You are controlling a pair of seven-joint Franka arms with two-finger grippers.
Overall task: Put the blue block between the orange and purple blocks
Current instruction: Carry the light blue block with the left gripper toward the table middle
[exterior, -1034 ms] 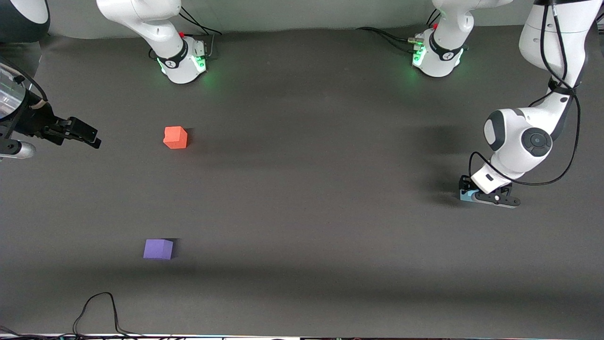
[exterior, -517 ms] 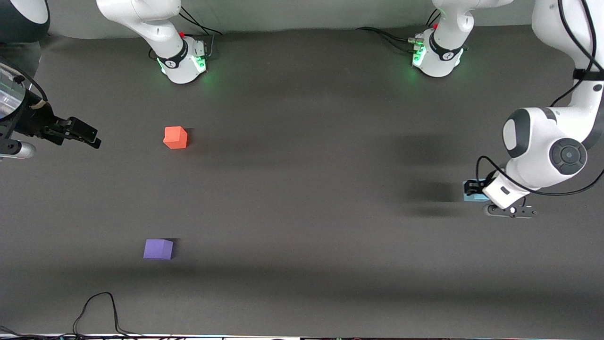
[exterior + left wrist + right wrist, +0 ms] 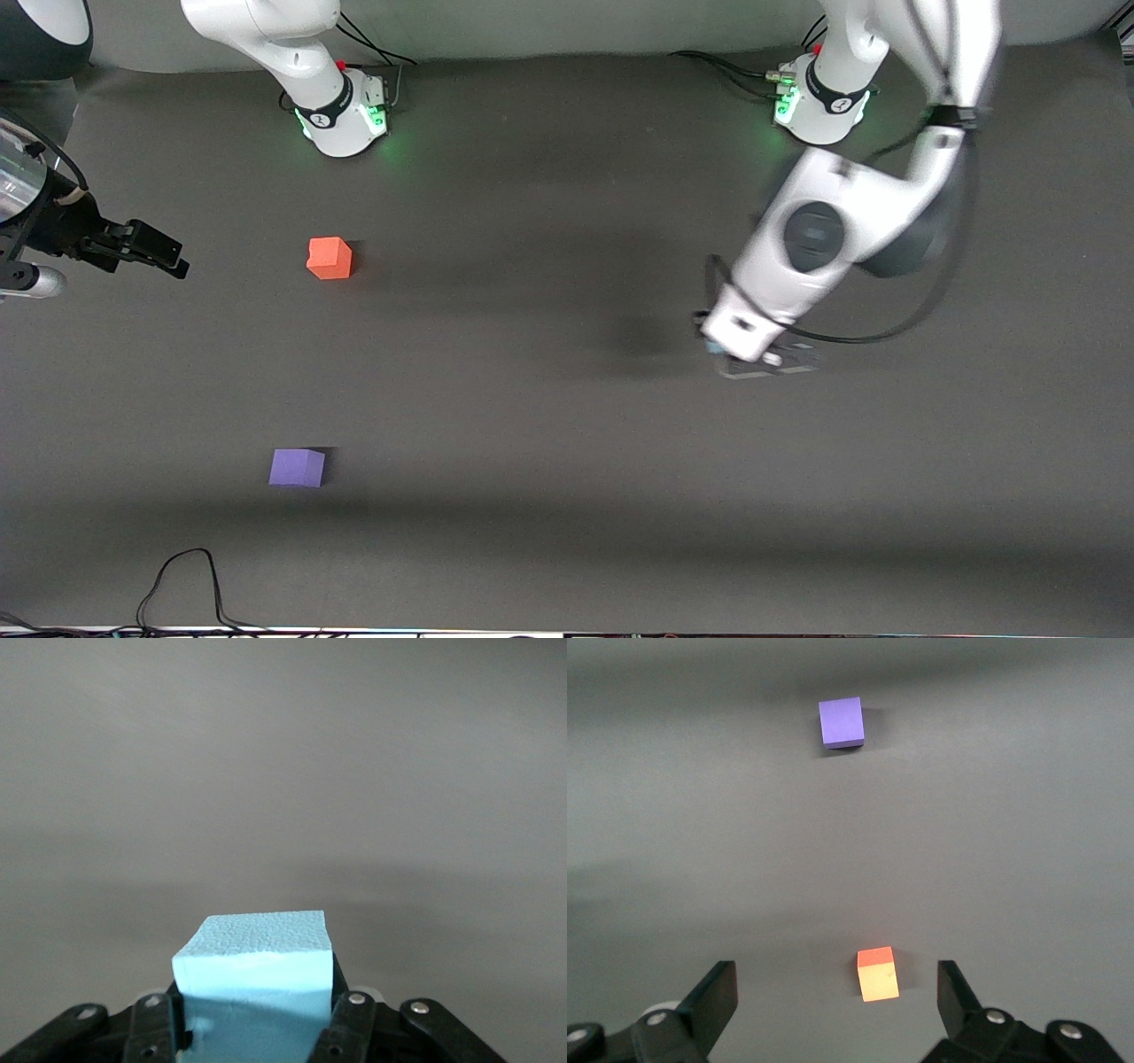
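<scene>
The blue block (image 3: pixel 252 979), a light sky-blue cube, sits clamped between the fingers (image 3: pixel 350 1028) of my left gripper (image 3: pixel 257 1032). In the front view the left gripper (image 3: pixel 751 358) hangs over the bare mat toward the left arm's end, its hand hiding nearly all of the block. The orange block (image 3: pixel 330 258) rests on the mat toward the right arm's end. The purple block (image 3: pixel 297 467) lies nearer to the front camera than the orange one, with a wide gap between them. My right gripper (image 3: pixel 151 251) waits open beside the orange block (image 3: pixel 878 974), holding nothing; the purple block (image 3: pixel 841 722) shows farther off.
The two arm bases (image 3: pixel 341 115) (image 3: pixel 819 106) stand along the edge farthest from the front camera. A black cable (image 3: pixel 186 576) loops onto the mat at the edge nearest that camera, close to the purple block.
My left arm has lifted the blue block off the mat and swung it from the left arm's end toward the table's middle. The right arm and both other blocks have stayed put.
</scene>
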